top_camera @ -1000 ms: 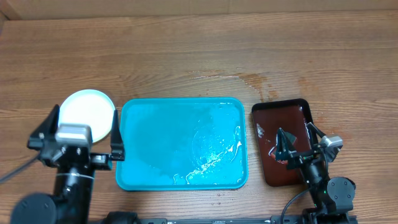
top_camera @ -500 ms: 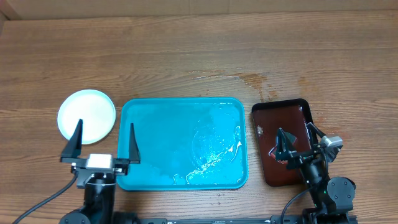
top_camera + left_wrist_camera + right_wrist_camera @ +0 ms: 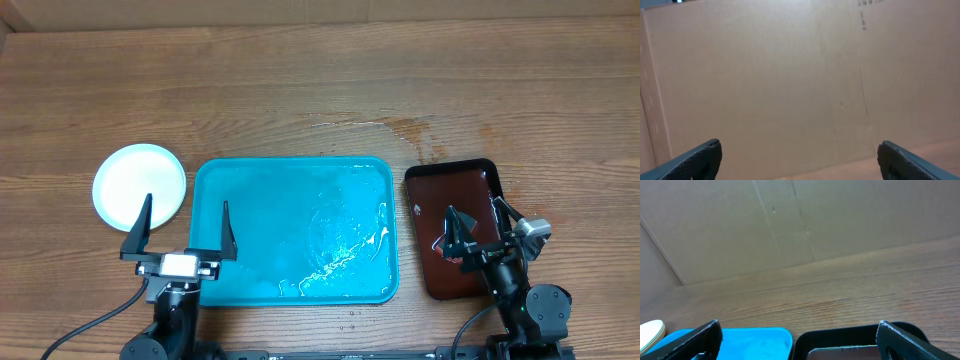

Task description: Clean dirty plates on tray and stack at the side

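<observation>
Plates (image 3: 138, 186): a round pale disc, white with a faint blue tinge, on the wood to the left of the big tray and just off its rim. From above it reads as a single disc, so I can't say how many are stacked there. The top face looks clean.
Tray (image 3: 262, 215): turquoise, rectangular with rounded corners and a raised rim, in the middle of the table. Its right half shines wet, with pale streaks and foam near the front edge.
Left pincer (image 3: 186, 203): jaws spread wide and holding nothing. One finger sits over the plates' near edge, the other over the tray's floor, just inside its left rim.
Right pincer (image 3: 474, 208): jaws wide apart and empty, over the dark reddish-brown tray (image 3: 432, 190).
Edges: the two trays sit side by side, close but apart. There is a damp patch (image 3: 385, 126) on the table (image 3: 300, 80) behind that gap.
Open room: a wide band of wood runs behind both trays to the cardboard wall (image 3: 790, 75).
</observation>
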{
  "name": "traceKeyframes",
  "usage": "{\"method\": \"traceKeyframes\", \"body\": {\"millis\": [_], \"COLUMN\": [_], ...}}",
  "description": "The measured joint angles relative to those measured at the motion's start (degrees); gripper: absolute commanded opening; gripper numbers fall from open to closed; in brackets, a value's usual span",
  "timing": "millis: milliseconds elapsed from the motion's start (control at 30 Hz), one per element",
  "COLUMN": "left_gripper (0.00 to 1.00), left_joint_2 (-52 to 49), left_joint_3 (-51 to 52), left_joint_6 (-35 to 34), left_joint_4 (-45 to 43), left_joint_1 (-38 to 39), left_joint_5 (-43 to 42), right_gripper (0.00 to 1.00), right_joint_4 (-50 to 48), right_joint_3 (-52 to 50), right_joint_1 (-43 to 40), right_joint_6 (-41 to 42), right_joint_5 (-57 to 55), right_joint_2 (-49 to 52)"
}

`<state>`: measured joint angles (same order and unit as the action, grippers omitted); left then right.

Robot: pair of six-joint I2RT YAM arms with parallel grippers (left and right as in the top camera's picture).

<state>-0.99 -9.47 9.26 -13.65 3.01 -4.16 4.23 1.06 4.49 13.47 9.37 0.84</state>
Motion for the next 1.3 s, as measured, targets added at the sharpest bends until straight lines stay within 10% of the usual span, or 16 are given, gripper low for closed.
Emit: {"method": "traceKeyframes", "body": {"millis": [600, 1300], "left_gripper": [1.00, 1.00], "left_joint_2": [0.02, 0.13], "left_joint_3": [8.20, 8.98], "left_joint_6": [1.49, -12.20], "left_joint_4": [-6.25, 14.25], "left_joint_1": [0.00, 0.00], "left_joint_5": [-0.59, 7.48], "right_gripper": [1.00, 1.00], "right_joint_4": [-0.02, -0.02], "right_joint_3": [0.00, 0.00], "right_joint_1": [0.00, 0.00], "right_joint_6": [0.02, 0.02], "right_joint_5": [0.02, 0.00], "right_joint_2": [0.00, 0.00]}}
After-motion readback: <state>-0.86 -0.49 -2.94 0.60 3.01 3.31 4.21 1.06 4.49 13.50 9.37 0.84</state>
